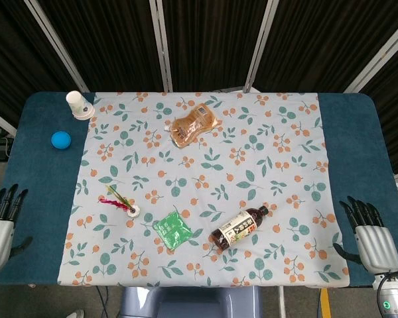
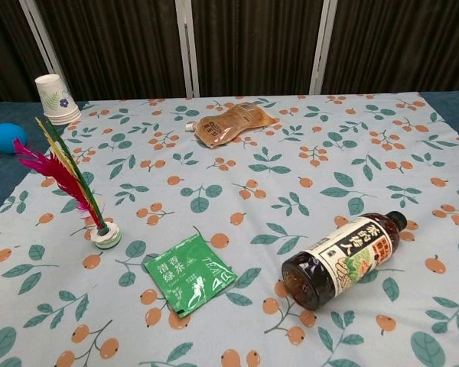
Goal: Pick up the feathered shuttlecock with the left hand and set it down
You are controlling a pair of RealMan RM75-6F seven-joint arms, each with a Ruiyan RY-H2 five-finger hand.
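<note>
The feathered shuttlecock (image 1: 121,203) stands on its white base on the patterned cloth, left of centre, with pink and green feathers leaning up and left. In the chest view the shuttlecock (image 2: 75,187) stands alone with nothing touching it. My left hand (image 1: 0,222) is at the far left edge of the head view, off the table's side, with straight fingers spread and nothing in it. My right hand (image 1: 367,233) hovers at the lower right corner, fingers also spread and empty. Neither hand shows in the chest view.
A green sachet (image 1: 172,229) lies just right of the shuttlecock, and a dark drink bottle (image 1: 238,227) lies on its side to the right of it. A brown pouch (image 1: 194,124) sits at the back centre. A paper cup (image 1: 78,105) and a blue ball (image 1: 61,139) are at the back left.
</note>
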